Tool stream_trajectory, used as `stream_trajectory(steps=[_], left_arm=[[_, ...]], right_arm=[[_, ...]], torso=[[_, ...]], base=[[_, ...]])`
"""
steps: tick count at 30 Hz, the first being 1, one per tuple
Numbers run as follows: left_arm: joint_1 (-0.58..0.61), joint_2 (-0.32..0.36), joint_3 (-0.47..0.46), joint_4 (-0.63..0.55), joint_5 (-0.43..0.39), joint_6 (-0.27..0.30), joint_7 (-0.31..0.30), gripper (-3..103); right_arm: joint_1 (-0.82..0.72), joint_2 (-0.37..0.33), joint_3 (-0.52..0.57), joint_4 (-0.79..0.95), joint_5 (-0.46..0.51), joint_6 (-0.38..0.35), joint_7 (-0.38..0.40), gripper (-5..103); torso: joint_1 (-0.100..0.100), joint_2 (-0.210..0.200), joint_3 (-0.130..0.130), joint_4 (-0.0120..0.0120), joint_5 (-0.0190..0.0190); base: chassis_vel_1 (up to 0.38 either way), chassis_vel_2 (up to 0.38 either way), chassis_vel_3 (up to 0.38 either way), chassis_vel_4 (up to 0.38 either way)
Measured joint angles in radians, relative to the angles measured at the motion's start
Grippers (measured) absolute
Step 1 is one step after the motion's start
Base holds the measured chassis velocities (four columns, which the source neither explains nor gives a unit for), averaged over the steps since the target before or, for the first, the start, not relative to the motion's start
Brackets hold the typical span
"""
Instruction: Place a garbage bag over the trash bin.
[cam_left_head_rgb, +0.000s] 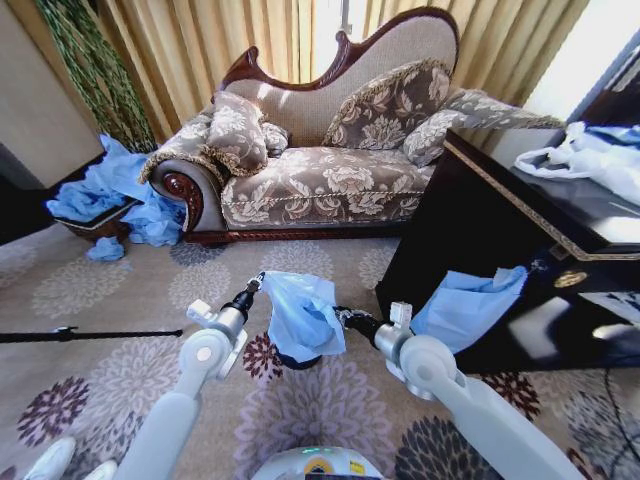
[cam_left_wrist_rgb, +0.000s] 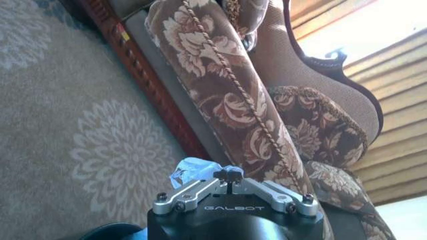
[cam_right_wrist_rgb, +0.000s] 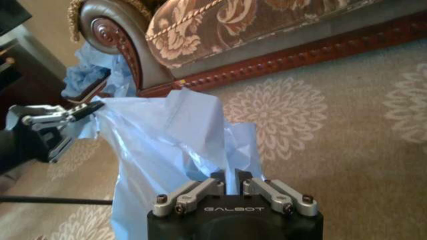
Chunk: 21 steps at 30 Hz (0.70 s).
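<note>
Two grippers' fingers clamped on garbage bag (cam_left_head_rgb: 302, 312), trash bin (cam_left_head_rgb: 298, 361) beneath, sofa (cam_left_head_rgb: 330, 180) behind

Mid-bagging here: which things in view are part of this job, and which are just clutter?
Job:
garbage bag, stretched between both grippers
trash bin, under the bag
left gripper
right gripper

Lying about:
sofa
wicker basket with blue plastic
white bags on black cabinet
</note>
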Motion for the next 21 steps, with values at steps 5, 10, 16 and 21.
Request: stream_trajectory(steps=[5,10,16,21], left_arm=[[-0.003,-0.002,0.002,0.0,0.001,-0.001,0.0,0],[-0.005,-0.006,0.001,0.002,0.001,-0.001,0.001,0],[-0.005,-0.013,0.006,0.003,0.005,-0.001,0.001,0],[-0.007,-0.014,0.011,0.004,0.01,-0.001,0.0,0]], right_arm=[[-0.02,-0.017,0.011,0.025,-0.001,-0.007,-0.001,24],[-0.089,-0.073,0.064,0.115,0.026,-0.008,0.004,33],[-0.107,-0.087,0.076,0.167,0.044,0.004,-0.002,11],[-0.076,-0.05,-0.011,0.176,0.061,0.035,-0.001,1]], torso=[[0.0,0.0,0.0,0.0001,0.0001],[0.0,0.0,0.0,-0.0001,0.0],[0.0,0.0,0.0,-0.0001,-0.0001],[0.0,0.0,0.0,0.0,-0.0002]], base=[[0.0,0.0,0.0,0.0],[0.0,0.0,0.0,0.0],[0.0,0.0,0.0,0.0],[0.0,0.0,0.0,0.0]])
